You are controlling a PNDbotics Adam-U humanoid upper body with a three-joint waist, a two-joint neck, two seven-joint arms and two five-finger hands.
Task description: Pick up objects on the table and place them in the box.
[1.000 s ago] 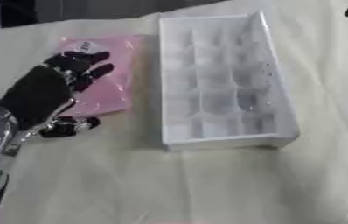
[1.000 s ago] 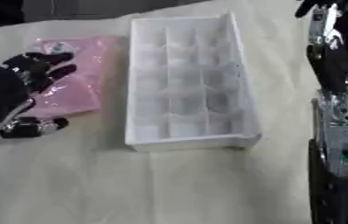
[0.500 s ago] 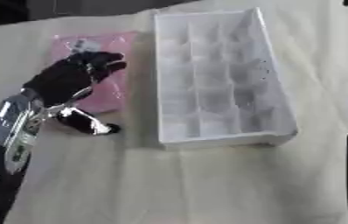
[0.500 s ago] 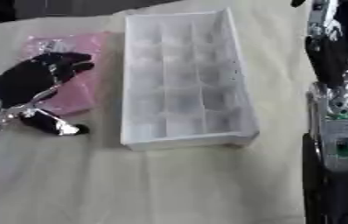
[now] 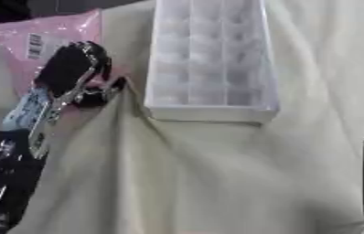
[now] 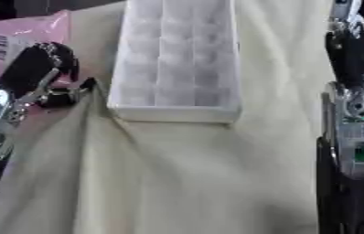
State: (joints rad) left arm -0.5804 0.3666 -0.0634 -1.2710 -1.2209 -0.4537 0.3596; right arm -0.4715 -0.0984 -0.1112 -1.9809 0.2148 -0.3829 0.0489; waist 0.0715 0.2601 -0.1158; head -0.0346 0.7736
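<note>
A pink plastic packet (image 5: 45, 36) with a white label lies on the cream cloth at the far left. My left hand (image 5: 69, 68) is at its near right edge, fingers and thumb pinching a fold of the cloth. A white box (image 5: 209, 113) divided into several small cells lies lengthwise to the right of the packet, a short gap from the thumb. My right hand (image 6: 344, 18) shows only in part at the top right corner of the right eye view, above the table's right side.
The cream tablecloth (image 5: 185, 173) is pulled up into a ridge running from my left thumb toward the near edge. My right forearm (image 6: 360, 141) stands along the right edge. Dark shapes lie beyond the table's far left corner.
The box and the packet have shifted farther from me. My left hand has gone from spread fingers over the packet to fingers closed on a fold of the cloth, and the cloth has bunched up by the thumb.
</note>
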